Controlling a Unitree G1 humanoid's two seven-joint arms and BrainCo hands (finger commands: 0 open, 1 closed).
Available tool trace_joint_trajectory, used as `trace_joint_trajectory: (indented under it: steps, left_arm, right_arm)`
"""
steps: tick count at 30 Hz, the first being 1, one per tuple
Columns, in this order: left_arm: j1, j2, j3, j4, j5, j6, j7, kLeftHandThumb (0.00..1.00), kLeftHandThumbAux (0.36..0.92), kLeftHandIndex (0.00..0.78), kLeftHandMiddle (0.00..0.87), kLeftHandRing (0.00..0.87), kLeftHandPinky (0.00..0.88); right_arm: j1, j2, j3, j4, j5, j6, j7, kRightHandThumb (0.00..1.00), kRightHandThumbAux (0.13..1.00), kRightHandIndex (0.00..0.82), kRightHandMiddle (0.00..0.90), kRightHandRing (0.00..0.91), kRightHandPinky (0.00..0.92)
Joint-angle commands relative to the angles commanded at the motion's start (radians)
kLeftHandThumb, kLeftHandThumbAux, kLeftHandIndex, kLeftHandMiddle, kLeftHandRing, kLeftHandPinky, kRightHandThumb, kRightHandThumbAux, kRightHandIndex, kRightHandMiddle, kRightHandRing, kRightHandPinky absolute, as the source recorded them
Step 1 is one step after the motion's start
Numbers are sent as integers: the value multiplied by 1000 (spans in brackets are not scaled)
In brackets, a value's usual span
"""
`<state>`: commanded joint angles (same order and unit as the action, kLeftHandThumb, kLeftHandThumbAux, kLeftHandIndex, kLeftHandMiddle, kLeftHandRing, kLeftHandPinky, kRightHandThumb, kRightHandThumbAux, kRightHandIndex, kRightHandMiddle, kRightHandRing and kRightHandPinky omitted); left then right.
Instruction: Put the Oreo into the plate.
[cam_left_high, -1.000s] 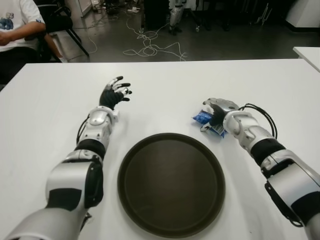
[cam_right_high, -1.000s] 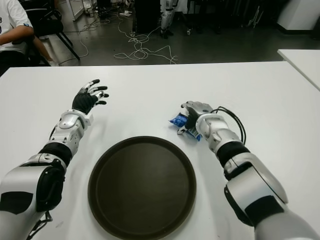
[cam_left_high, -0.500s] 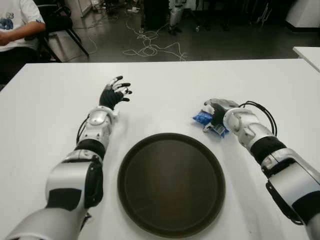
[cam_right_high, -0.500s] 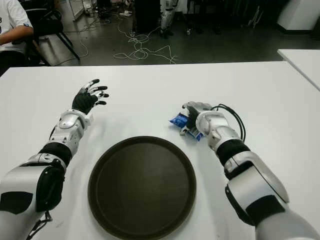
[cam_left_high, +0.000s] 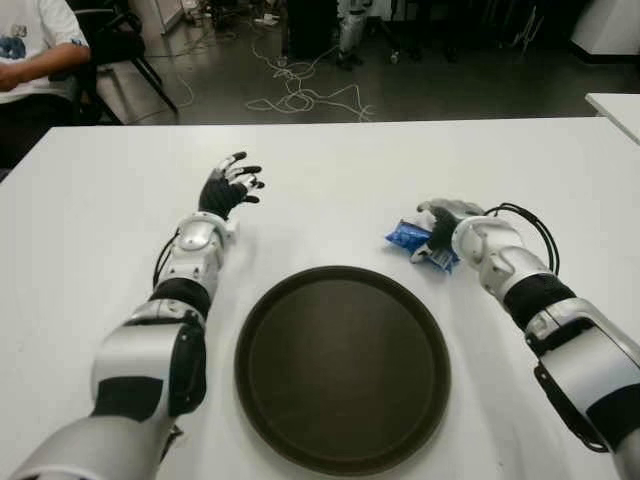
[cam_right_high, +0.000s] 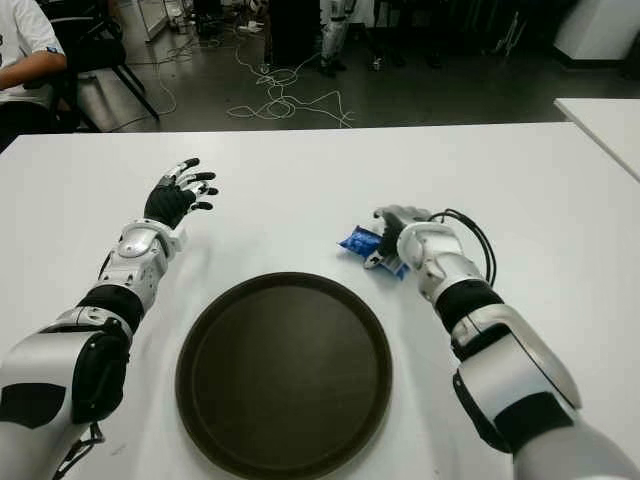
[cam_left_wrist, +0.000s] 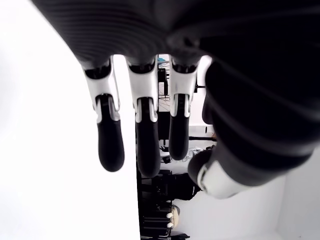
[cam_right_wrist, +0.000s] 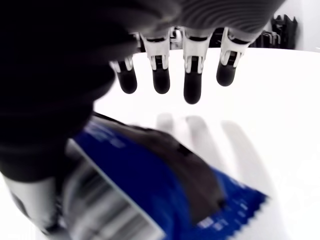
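A blue Oreo packet (cam_left_high: 408, 237) lies flat on the white table (cam_left_high: 330, 170), just beyond the right rim of the round dark plate (cam_left_high: 342, 368), which holds nothing. My right hand (cam_left_high: 443, 225) hovers over the packet's right end. In the right wrist view its fingers (cam_right_wrist: 192, 87) stretch out straight above the packet (cam_right_wrist: 150, 185) without curling round it. My left hand (cam_left_high: 230, 185) shows to the left of the plate, farther back, its fingers (cam_left_wrist: 140, 145) spread and holding nothing.
A seated person (cam_left_high: 35, 50) is at the table's far left corner. Cables (cam_left_high: 300, 95) trail on the floor behind. Another white table's corner (cam_left_high: 615, 105) shows at the right edge.
My right hand has drifted slightly to the right over the packet. The packet, the plate and the left hand have stayed in place.
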<state>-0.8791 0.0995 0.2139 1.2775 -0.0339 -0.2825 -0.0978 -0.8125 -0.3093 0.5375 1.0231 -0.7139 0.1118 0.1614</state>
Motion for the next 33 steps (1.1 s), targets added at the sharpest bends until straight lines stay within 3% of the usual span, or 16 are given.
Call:
trace_joint_trajectory:
  steps: [13,22,33]
  left_arm:
    - [-1,-2,4,-1,-5,2,-7,289,769,146,299,370,472]
    - [-4,-3,1,-3,-3,10,-1,288,788,143,287,357,457]
    - [-4,-6,0,-6,-5,12,3,264,803,150,299,367,466]
  right_arm:
    - [8,-16,11,-35,-10,-15,30,0,580,234,222,209,148]
    - [23,-34,16,-80,-25,-12,12,0,615,222,195,212,236]
    - [29,-56,40,-99,-41,-25,6,29,652,282,204,209,253]
